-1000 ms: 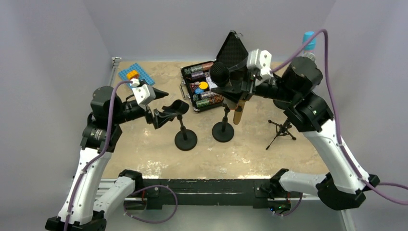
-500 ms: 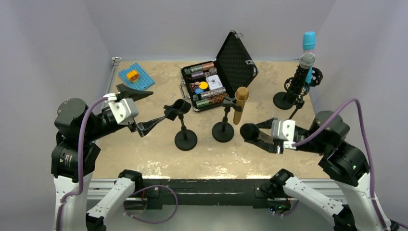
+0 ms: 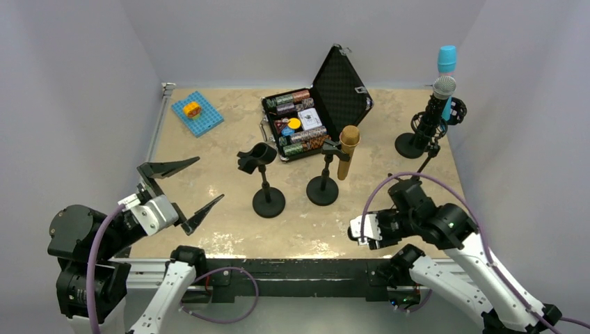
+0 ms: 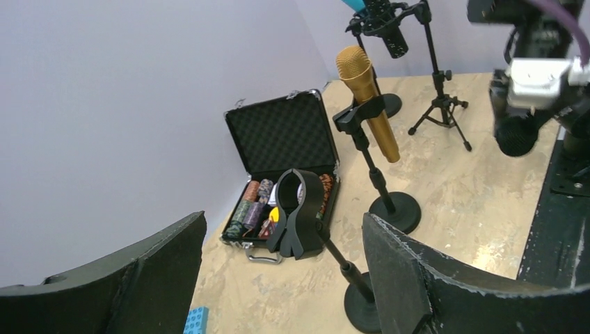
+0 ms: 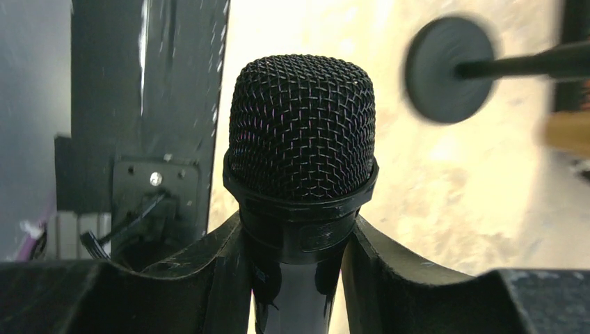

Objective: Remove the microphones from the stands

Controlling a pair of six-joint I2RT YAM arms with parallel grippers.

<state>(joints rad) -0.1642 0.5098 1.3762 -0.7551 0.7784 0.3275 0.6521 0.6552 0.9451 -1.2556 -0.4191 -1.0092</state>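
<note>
Holding the black microphone point(image 5: 300, 132) by its neck, my right gripper point(image 5: 296, 233) has both fingers point(image 5: 222, 257) pressed against the collar just under the mesh head, the jaws set narrow by the width of the handle. The head projects beyond my fingertips; the handle runs back between them, out of sight. Beneath and to one side of this gripper lies the black rail point(image 5: 149, 83) at the near edge of the table point(image 3: 216, 146), so the microphone hangs in the air, well apart from every stand. Farther ahead is the empty stand point(image 3: 267, 182), its clip vacant and tilted.

Judgement: the removal itself looks complete, since the microphone touches nothing but my fingers. What may remain is setting it down somewhere.

My left gripper point(image 3: 211, 177) is spread wide, holding nothing and touching nothing. It hovers near the table's near-left corner, pointing toward the empty stand, which is directly ahead of it but well apart. Beyond that stand, as seen from this gripper, a gold microphone point(image 4: 367, 97) sits head-up in the clip of a second stand point(image 4: 389, 205). Behind the empty clip rests a poker-chip case point(image 4: 282, 139) with its lid raised.
</note>
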